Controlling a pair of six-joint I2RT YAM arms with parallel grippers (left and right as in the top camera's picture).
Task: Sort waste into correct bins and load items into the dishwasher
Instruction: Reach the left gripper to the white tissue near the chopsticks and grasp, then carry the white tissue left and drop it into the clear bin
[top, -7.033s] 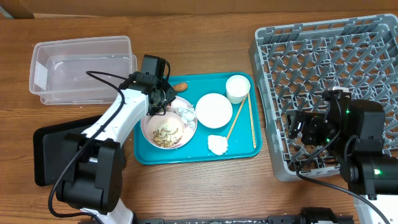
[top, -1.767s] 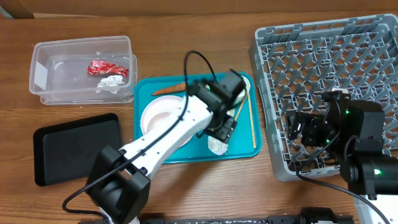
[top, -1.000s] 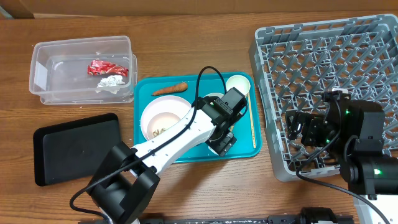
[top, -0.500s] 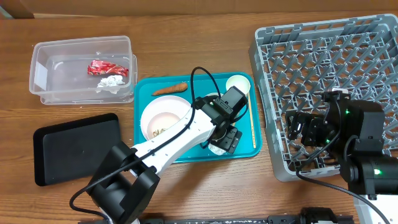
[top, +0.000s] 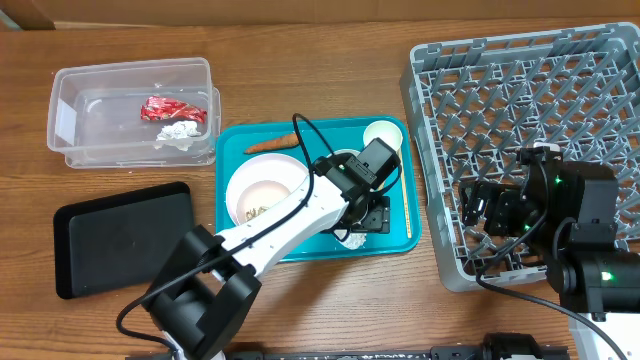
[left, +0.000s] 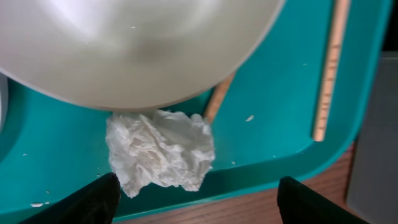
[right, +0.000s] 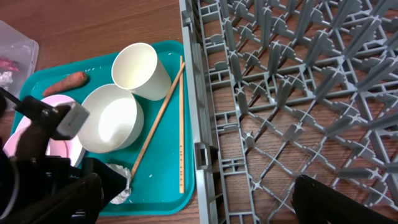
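Left gripper (left: 198, 200) state: spread wide, straddling crumpled white tissue (left: 160, 149). Tissue location: teal tray (left: 273, 143), near front lip, just beside small white bowl (left: 137, 43) rim, touching one chopsticks (left: 328, 68) tip. Right gripper (right: 199, 202) state: spread wide, above dish rack (right: 280, 93) left wall.

Brown wood-grain surface (top: 330, 50). Flat plastic tray (top: 340, 132): teal. Crumpled tissue (left: 160, 149): white. Thin wooden chopsticks (left: 329, 68): pale tan. Small carrot-like stick (top: 272, 145): orange. Square plastic dish rack (top: 520, 90): grey, grid pattern. Rectangular plastic tub (top: 75, 120): clear. Crinkled wrapper (top: 160, 108): red. Shallow rectangular tray (top: 120, 235): black.
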